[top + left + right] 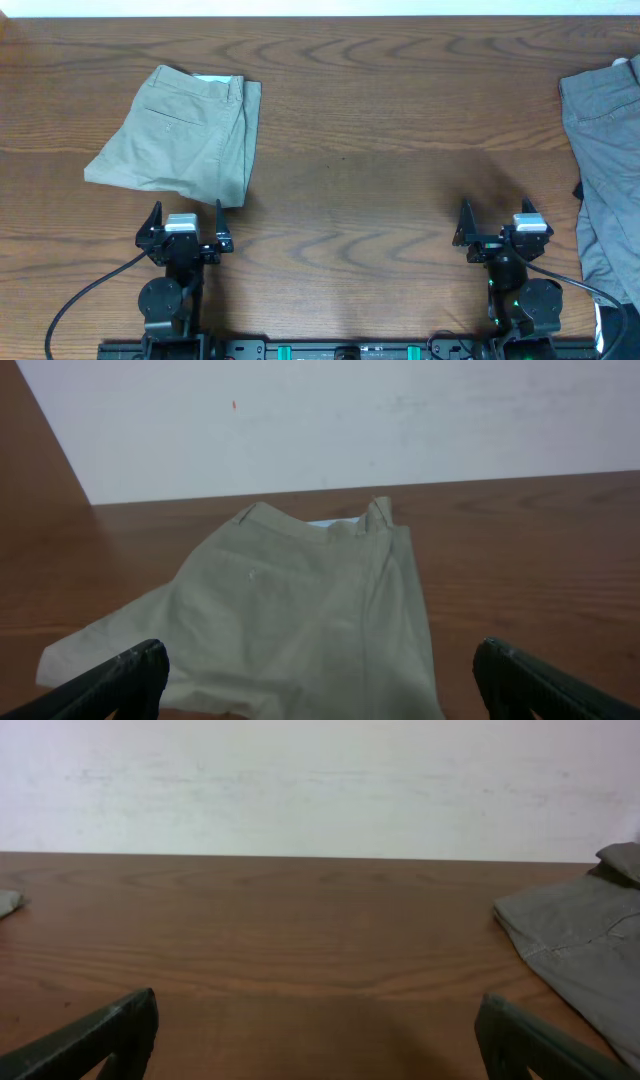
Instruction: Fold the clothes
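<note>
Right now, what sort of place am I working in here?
Likely a robotics lab bench, not a home: a wood-grain table against a plain white wall, cabled arms mounted at its near edge, and khaki shorts and grey garments laid out.

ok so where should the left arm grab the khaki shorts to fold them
Probably the leg hem, from the near side: that edge of the shorts lies flat right ahead of the open left gripper, and could be carried up toward the waistband.
</note>
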Robot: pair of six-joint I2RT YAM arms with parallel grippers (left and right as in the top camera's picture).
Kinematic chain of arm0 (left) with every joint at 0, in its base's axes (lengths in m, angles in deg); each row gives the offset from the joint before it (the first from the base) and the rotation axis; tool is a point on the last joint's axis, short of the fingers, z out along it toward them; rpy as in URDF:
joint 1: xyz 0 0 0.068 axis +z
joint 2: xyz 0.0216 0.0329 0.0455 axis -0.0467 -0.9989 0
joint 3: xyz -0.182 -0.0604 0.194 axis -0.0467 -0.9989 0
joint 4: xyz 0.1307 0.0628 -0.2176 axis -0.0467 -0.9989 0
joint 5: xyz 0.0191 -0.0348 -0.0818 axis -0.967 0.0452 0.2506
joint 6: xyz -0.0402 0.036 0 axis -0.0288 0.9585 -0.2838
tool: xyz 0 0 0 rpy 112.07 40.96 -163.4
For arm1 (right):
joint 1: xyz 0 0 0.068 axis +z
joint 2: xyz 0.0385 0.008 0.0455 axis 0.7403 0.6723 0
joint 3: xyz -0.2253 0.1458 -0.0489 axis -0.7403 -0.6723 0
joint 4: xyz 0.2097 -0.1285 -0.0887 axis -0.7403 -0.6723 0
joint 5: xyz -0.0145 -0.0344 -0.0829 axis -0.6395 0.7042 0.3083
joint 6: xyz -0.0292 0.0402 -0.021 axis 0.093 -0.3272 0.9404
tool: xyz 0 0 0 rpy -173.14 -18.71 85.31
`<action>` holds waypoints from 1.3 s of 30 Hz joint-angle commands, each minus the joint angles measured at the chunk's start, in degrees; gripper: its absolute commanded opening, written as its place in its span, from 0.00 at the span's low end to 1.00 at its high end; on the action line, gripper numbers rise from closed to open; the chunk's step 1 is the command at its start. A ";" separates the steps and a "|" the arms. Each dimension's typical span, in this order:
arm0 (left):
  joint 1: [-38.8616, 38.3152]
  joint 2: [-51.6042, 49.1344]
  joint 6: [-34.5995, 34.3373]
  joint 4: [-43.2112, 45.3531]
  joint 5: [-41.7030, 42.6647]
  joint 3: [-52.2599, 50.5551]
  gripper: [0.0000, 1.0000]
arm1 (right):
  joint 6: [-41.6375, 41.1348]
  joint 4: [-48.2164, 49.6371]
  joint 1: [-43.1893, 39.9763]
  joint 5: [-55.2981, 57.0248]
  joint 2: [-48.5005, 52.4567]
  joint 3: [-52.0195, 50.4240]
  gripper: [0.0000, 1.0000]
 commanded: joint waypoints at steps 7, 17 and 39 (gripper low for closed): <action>-0.20 -1.51 0.57 -2.67 -0.70 -0.52 0.98 | -0.79 -0.26 0.52 -0.24 -0.24 -0.09 0.99; -0.20 -1.51 0.57 -2.67 -0.68 -0.52 0.98 | -0.79 -0.26 0.52 -0.24 -0.24 -0.09 0.99; -0.20 1.03 0.57 -2.64 -0.68 -0.52 0.98 | -0.79 -0.26 0.52 -0.22 -0.24 -0.09 0.99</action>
